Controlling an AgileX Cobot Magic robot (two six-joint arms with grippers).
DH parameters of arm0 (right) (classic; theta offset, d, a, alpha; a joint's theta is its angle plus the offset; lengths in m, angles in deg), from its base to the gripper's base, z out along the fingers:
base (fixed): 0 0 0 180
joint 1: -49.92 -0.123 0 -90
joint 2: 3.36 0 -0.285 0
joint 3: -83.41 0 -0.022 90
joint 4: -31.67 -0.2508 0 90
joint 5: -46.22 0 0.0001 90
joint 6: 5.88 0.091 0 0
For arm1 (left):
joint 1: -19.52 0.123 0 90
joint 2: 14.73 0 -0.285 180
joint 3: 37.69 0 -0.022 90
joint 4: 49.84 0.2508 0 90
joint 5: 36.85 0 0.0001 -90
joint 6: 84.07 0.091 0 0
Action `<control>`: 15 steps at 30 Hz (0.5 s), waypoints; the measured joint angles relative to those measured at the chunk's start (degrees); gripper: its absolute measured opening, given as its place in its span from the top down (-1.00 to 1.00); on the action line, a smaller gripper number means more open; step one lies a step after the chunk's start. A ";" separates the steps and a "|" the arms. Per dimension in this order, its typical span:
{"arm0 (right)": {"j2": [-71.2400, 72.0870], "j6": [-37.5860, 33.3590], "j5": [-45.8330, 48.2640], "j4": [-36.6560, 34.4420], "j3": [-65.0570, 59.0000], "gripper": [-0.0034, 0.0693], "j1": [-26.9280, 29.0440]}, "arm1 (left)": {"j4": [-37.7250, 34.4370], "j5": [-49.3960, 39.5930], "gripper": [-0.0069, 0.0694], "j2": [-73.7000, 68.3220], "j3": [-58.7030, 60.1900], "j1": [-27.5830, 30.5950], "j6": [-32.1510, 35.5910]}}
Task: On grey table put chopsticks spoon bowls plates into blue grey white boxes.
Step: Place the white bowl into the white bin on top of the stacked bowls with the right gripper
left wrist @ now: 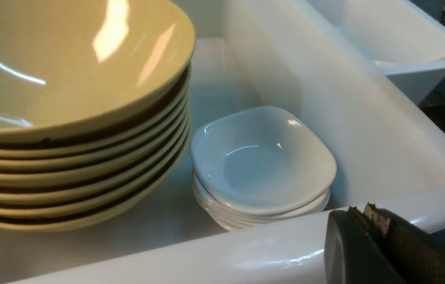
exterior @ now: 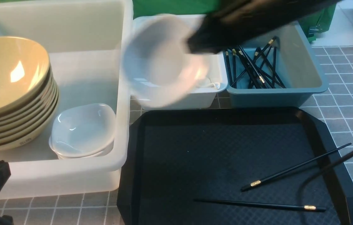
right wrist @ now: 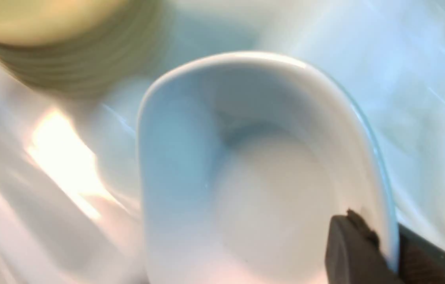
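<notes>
Carrying the white dish [exterior: 164, 62], my right tool [right wrist: 382, 244] pinches its rim, leaving the base free for stacking, probably onto the white dishes [left wrist: 264, 161] nested inside the translucent tub [exterior: 121, 125]. My left tool [left wrist: 364, 221] is closed, empty.

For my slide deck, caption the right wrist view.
Right gripper pinching the rim of a white dish, tan bowls stacked beyond.

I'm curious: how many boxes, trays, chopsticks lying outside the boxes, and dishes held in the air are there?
Large white tub: 1
Smaller white box: 1
Blue-grey box: 1
Black tray: 1
Chopsticks on the tray: 2
White dish in the right pincer: 1
Total: 7
</notes>
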 joint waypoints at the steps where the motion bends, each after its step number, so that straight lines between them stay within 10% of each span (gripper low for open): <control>1: -2.21 0.00 -3.60 -1.04 0.66 0.72 -2.37 | 0.06 0.00 0.85 0.25 0.00 0.00 0.01; 9: -15.89 2.44 -17.59 -2.25 3.77 0.65 -10.77 | 0.36 -0.43 0.85 0.24 0.00 0.00 0.17; 15: -19.55 4.04 -17.47 -2.32 5.23 0.10 -10.85 | 0.41 -1.02 0.85 0.26 0.00 0.00 0.17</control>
